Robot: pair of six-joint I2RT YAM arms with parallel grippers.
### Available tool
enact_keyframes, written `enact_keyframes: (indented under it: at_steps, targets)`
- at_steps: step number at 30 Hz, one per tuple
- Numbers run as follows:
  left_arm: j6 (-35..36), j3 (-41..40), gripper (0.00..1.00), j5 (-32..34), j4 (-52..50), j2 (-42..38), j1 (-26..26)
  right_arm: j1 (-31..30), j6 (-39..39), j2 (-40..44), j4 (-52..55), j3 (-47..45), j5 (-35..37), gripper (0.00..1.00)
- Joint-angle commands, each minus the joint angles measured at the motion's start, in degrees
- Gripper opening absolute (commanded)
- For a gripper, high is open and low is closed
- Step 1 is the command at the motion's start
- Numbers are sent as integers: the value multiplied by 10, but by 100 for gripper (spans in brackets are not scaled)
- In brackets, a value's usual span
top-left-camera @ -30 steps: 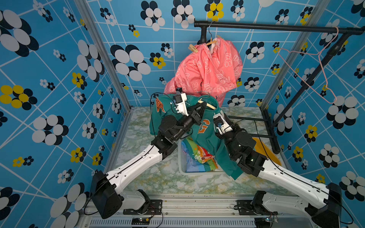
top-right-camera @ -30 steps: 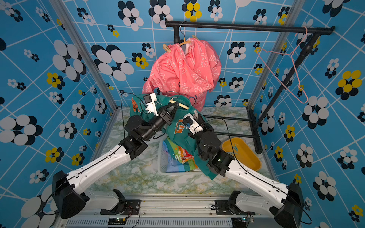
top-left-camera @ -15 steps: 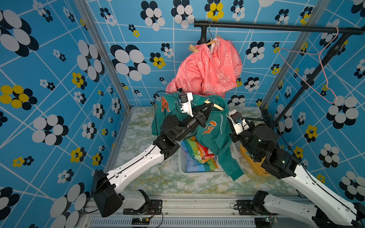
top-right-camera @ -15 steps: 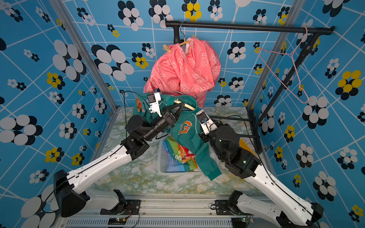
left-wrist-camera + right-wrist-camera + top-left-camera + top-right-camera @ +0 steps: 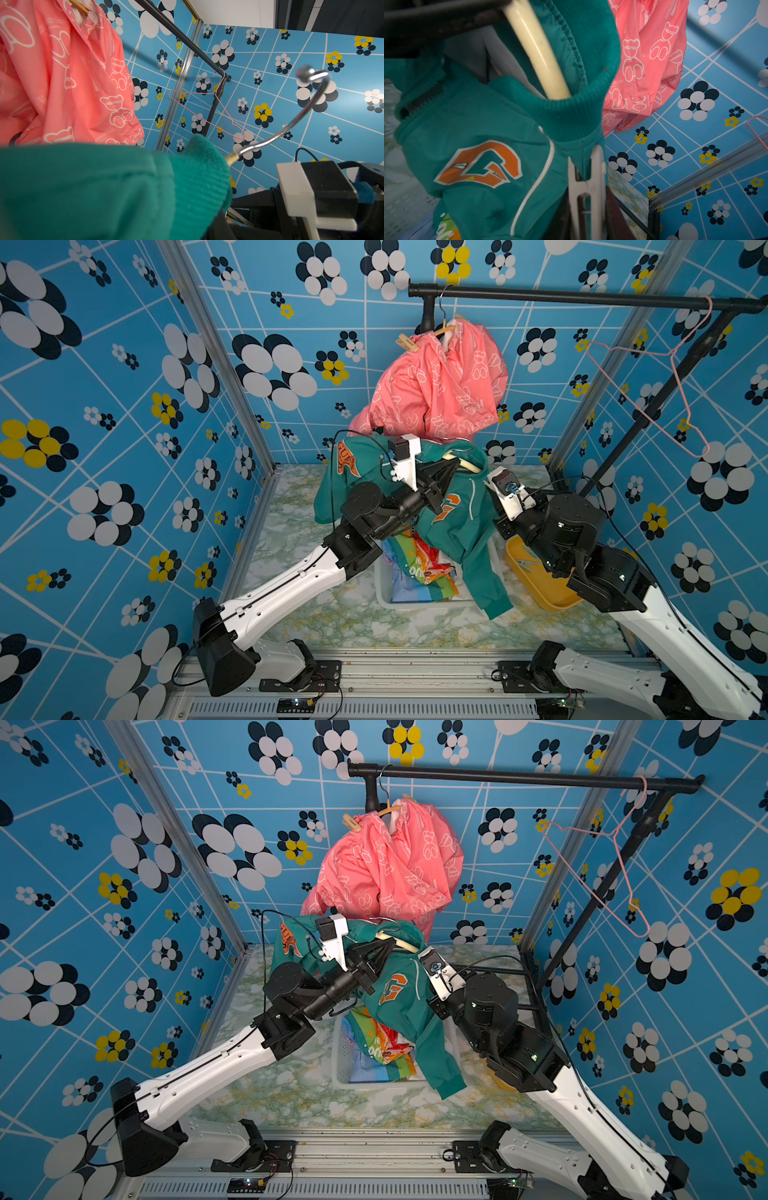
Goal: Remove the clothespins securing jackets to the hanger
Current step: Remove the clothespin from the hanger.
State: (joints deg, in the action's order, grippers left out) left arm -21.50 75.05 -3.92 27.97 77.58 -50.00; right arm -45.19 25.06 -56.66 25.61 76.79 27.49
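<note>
**A:** Where is the whitish-grey clothespin (image 5: 584, 187)?

**B:** Low in the centre of the right wrist view. Its prongs sit astride an edge of the teal jacket (image 5: 483, 116), just below the ribbed collar. The right tool (image 5: 585, 205) is clamped on its tail end, with a dark finger (image 5: 612, 212) on either side.

**A:** And the left tool (image 5: 454, 464)?

**B:** Its jaws are together on the cream hanger (image 5: 467, 465) inside that jacket's collar, at mid-frame in both top views. The jacket hangs from there, one sleeve trailing over the white basket (image 5: 383, 585).

**A:** Any other pins?

**B:** A tan clothespin (image 5: 407, 343) is on the pink jacket (image 5: 440, 385), upper centre, under the black rail (image 5: 582, 298).

**A:** And around them?

**B:** A rainbow-striped garment (image 5: 419, 572) lies in the basket. A yellow tray (image 5: 552, 599) sits to the right of it on the marbled tabletop (image 5: 316, 614). A pink wire hanger (image 5: 648, 406) hangs at the rail's right end.
</note>
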Motion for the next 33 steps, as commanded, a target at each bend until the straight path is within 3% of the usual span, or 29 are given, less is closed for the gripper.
enact_keyframes:
  at_steps: [1,10,20,28,30,33]
  targets:
    - [62,23,0,33,-9,3,3,6,15,-9,-30,31,7,0]
    - [161,-2,0,174,39,-10,0,6,34,-23,-18,18,42,0]
    - [255,-23,0,276,105,-32,10,7,40,8,-18,-2,62,0]
    - [206,-45,0,213,93,-65,20,19,36,-14,-28,2,101,0]
    - [190,-53,0,189,96,-75,21,54,17,-27,-19,8,103,0]
    - [171,-58,0,153,95,-84,21,153,-25,-62,2,17,71,0]
